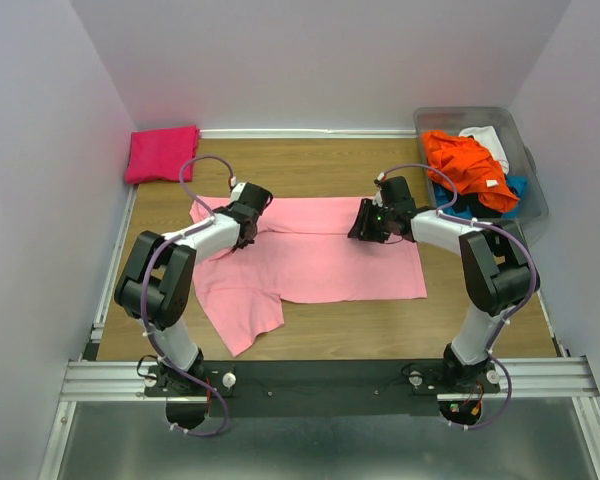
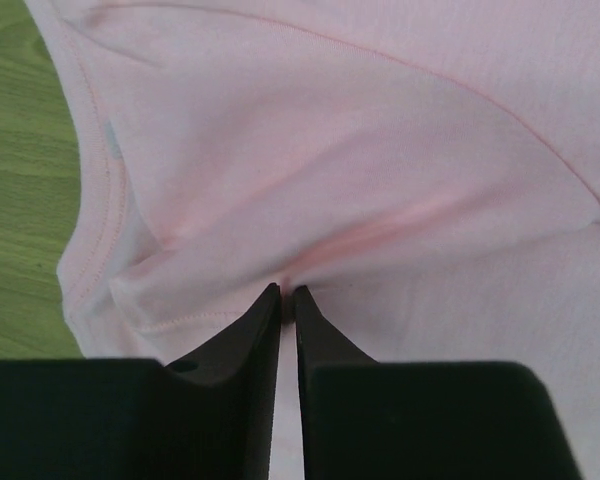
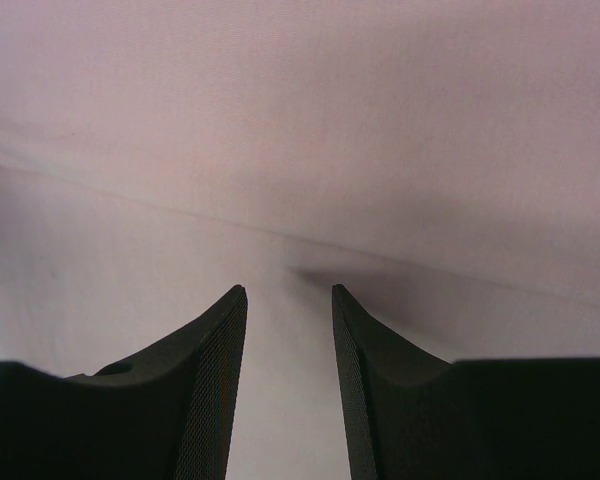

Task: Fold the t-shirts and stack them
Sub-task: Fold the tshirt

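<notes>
- We are pinching with the left gripper (image 2: 288, 291): fingers pressed almost together, a small ridge of the light pink shirt (image 2: 380, 150) caught at the tips.
- Cloth is puckering out from that pinch point. A stitched hem is running just left of it in the left wrist view.
- We are seeing wooden table (image 2: 20, 150) beside that hem, so the grip is sitting close to the shirt's left edge.
- We are holding the right gripper (image 3: 288, 290) with its fingers spread, a clear gap between them and nothing clamped.
- It is hovering low over the same shirt. We cannot tell whether the tips are touching the cloth.
- A soft crease is crossing the cloth just ahead of the right fingers.
- From the top view, the shirt is lying mostly flat across the middle of the table, between the two arms. One flap is trailing toward the near left.
- Left arm is working the shirt's far left corner, right arm the far edge right of centre.
- A magenta shirt (image 1: 162, 153) is sitting folded at the far left corner, well apart from the pink one.
- A clear bin (image 1: 470, 112) is sitting at the far right, holding an orange shirt (image 1: 465, 165) on top, with white, blue and black cloth showing around it.
</notes>
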